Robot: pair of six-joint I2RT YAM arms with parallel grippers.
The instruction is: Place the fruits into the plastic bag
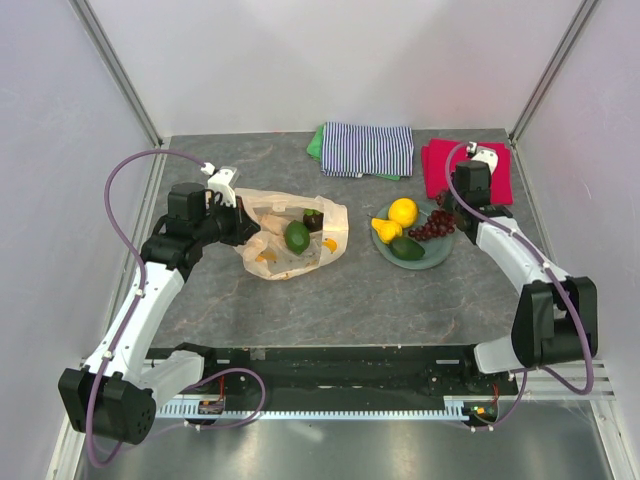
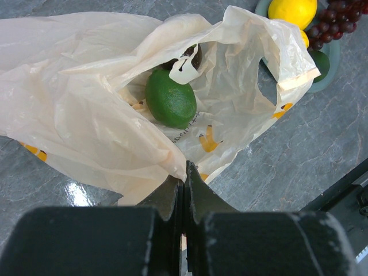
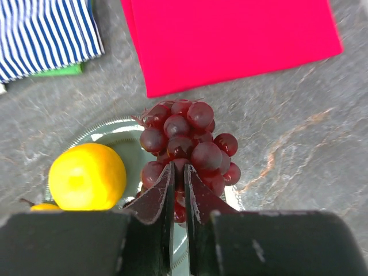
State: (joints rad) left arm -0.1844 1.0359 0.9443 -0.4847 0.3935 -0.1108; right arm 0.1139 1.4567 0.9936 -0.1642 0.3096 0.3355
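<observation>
Right wrist view: the right gripper [image 3: 178,172] is seen with its jaws drawn almost together, only a thin slit left between them, and the near end of the grape bunch [image 3: 190,141] is pinched in that slit. The bunch is being lifted from the plate [image 3: 109,133]. Just beside the bunch, on the plate, the lemon [image 3: 87,176] is located. Beyond the plate, the red cloth [image 3: 230,40] is laid flat, and the striped cloth [image 3: 46,34] is laid next to it, apart from it.

In the left wrist view, the left gripper [image 2: 184,175] is shown fully closed, and the near edge of the plastic bag [image 2: 75,115] is clamped between its jaws. The bag lies on the table with its mouth held open. Inside the bag, the lime [image 2: 170,98] is seen resting on the lower layer. A dark rounded item [image 2: 194,57] is partly hidden behind a handle of the bag; it cannot be identified.

In the top external view, the pear [image 1: 386,230] and the avocado [image 1: 407,248] are found on the plate, touching each other, with the lemon just behind the pear. The plate is placed near the bag, on its right, not touching it.
</observation>
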